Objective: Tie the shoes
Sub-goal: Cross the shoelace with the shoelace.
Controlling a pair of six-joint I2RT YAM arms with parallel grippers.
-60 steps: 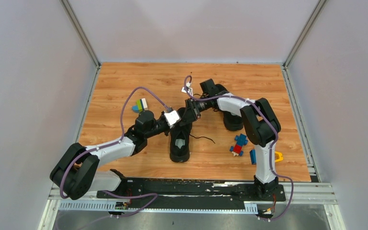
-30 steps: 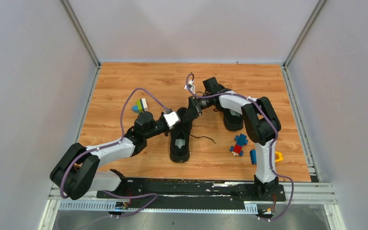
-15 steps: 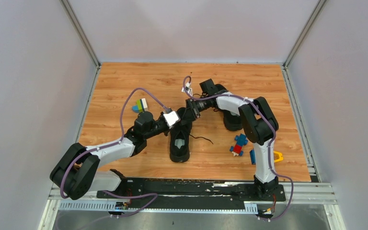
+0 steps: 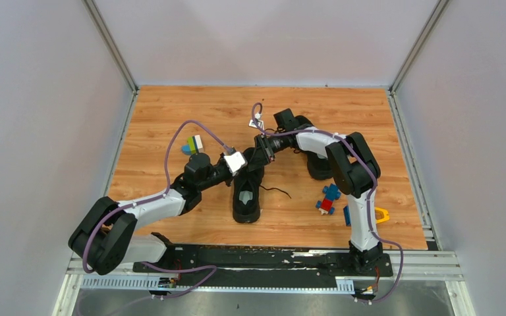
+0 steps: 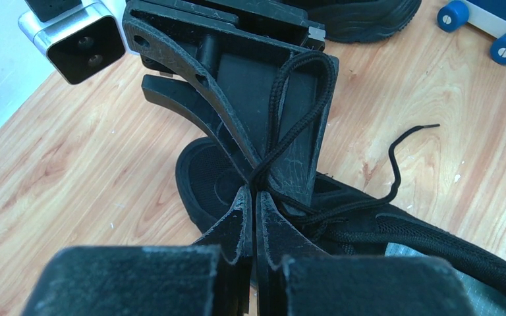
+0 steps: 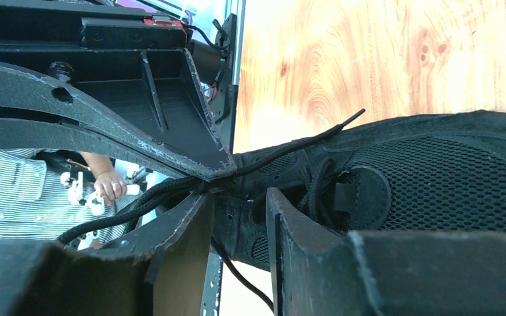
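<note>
place: robot lab cell | walls: plain pale panels (image 4: 33, 99) boxed me in on three sides | frame: aluminium rails (image 4: 111, 46) | floor: wood-grain tabletop (image 4: 171, 105) | mount: I stood bolted to a black base plate (image 4: 270, 258)

Toy car (image 4: 329, 197), yellow block (image 4: 383, 214) — coloured blocks (image 4: 192, 144) far left

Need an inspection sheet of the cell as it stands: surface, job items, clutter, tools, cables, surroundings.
Surface: wood-grain table.
Job's things: near shoe under both tools, its lace not yet tied, one end loose on the table; far shoe partly hidden by the right arm.
Clutter: toy blocks right of the near shoe; more blocks at left.
Tools: left tool shut on lace; right tool open, lace loop over one finger.
Cables: purple cables along both arms.
Surroundings: pale walls; person behind, in the right wrist view.
</note>
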